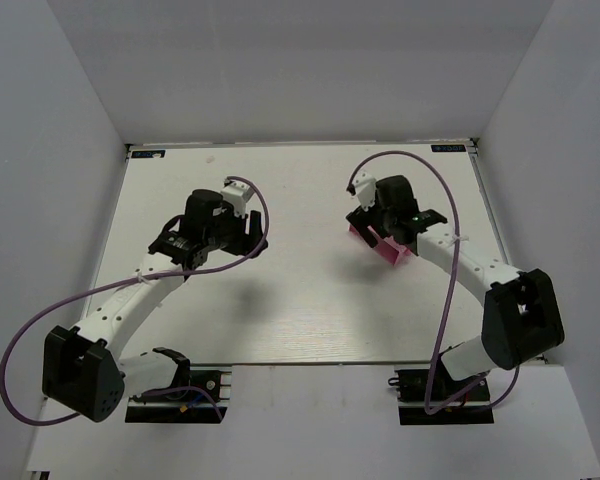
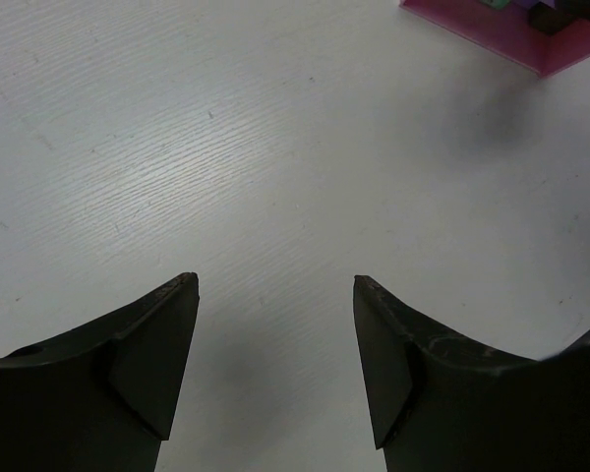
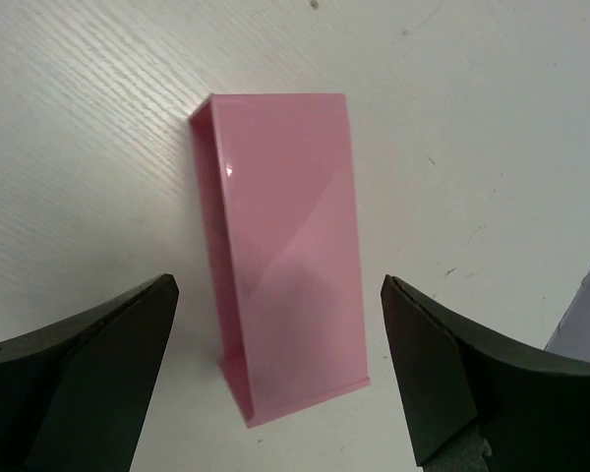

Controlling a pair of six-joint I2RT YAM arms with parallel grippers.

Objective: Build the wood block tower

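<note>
A pink tray (image 3: pixel 285 246) lies on the white table between my right gripper's open jaws; its pink face shows no blocks in the right wrist view. My right gripper (image 3: pixel 278 285) hovers over it, open and empty, and shows in the top view (image 1: pixel 375 230) above the tray (image 1: pixel 392 256). In the left wrist view the tray (image 2: pixel 501 34) sits at the top right, with bits of small green (image 2: pixel 492 4) and dark (image 2: pixel 562 14) blocks at the frame edge behind its wall. My left gripper (image 2: pixel 275 285) is open and empty over bare table, left of the tray (image 1: pixel 250 237).
White walls enclose the table on three sides. Purple cables loop from both arms. The arm bases stand at the near edge.
</note>
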